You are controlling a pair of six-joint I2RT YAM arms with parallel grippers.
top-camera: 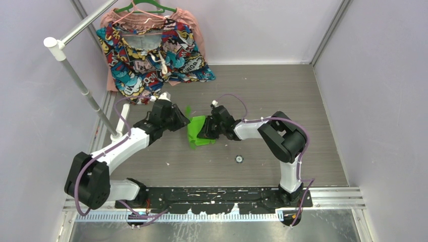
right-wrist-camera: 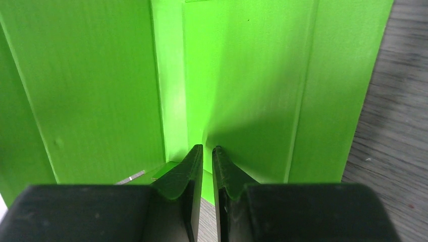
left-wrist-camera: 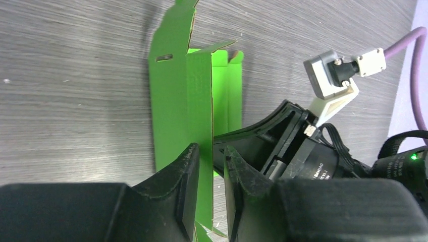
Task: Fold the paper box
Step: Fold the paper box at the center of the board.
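The paper box [top-camera: 201, 130] is lime-green card, partly folded, on the table between my two grippers. In the left wrist view it [left-wrist-camera: 176, 101] stands as an upright panel with a slot and flaps. My left gripper [left-wrist-camera: 211, 148] is narrowly open around that panel's lower edge; the card lies against the left finger, with a gap to the right finger. My right gripper [right-wrist-camera: 207, 147] has its jaws almost together, tips pressed into an inner crease of the box [right-wrist-camera: 91, 85]; no card shows between them. It also shows in the left wrist view [left-wrist-camera: 262, 131], just behind the panel.
A colourful patterned garment [top-camera: 151, 55] hangs on a green hanger from a metal rack [top-camera: 81, 75] at the back left. A small round object [top-camera: 238, 159] lies on the grey wood-grain table [top-camera: 282, 91] near the right arm. Walls close in on both sides.
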